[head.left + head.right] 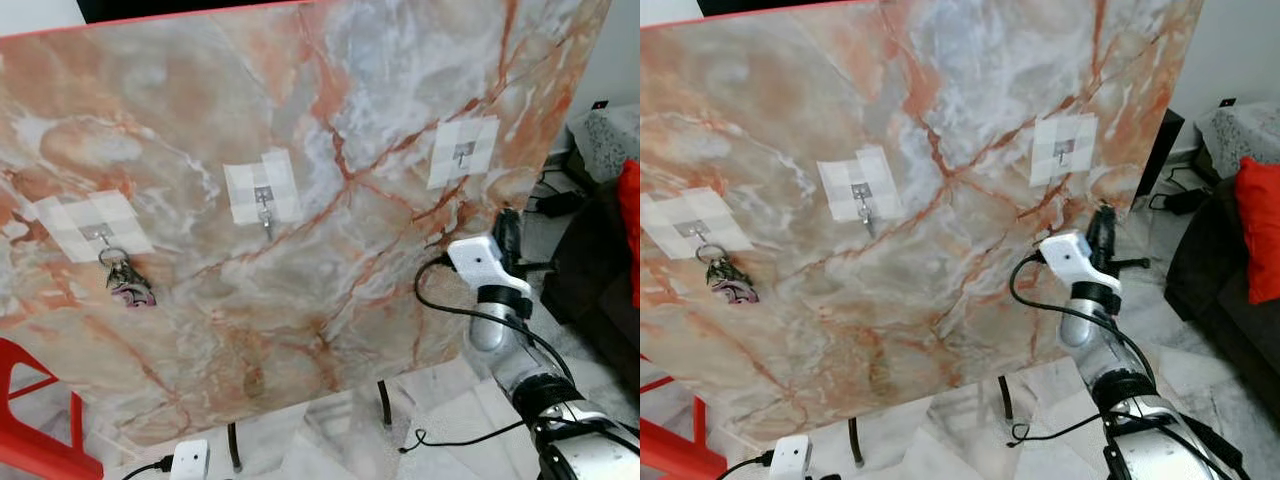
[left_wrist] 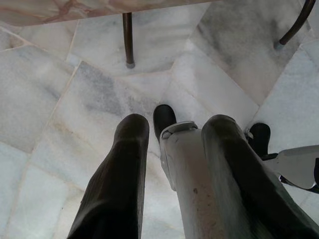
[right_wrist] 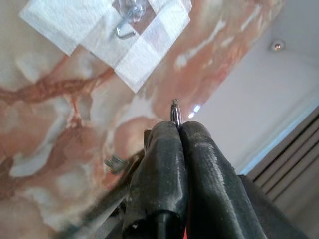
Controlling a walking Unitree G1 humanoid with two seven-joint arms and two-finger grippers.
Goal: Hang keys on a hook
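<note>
**A:** Keys: the right hand [image 3: 175, 130] has its fingers pressed together on a thin metal key ring [image 3: 175, 108]. Only the top of the loop pokes out past the fingertips, and what hangs below it is partly hidden. The hand sits just under the right hook [image 3: 125, 26] on the marble board [image 1: 330, 120], near the board's right edge.

**B:** The other hooks?

**A:** The left hook [image 1: 97, 234] already carries a key bunch [image 1: 128, 283]. The middle hook [image 1: 264, 222] has a small key on it. The right one looks like the target.

**B:** Risks?

**A:** Mainly alignment. The ring is held edge-on with little of the loop exposed, so the fingertips may hit the hook or its white tape patch [image 3: 107, 35] before the loop clears the tip. If it opens early, the keys probably drop to the floor behind the board's legs.

**B:** Hook strength?

**A:** It's held by tape only. Pushing up or sideways on it could peel it off. The board stands tilted on thin legs, so a hard shove may also rock it.

**B:** Left arm?

**A:** The left hand [image 2: 172, 144] hangs idle over the floor tiles [image 2: 65, 99], with its fingers apart and nothing between them. The cable [image 1: 440, 300] looping off the right wrist could snag on the board edge as the arm reaches.
</note>
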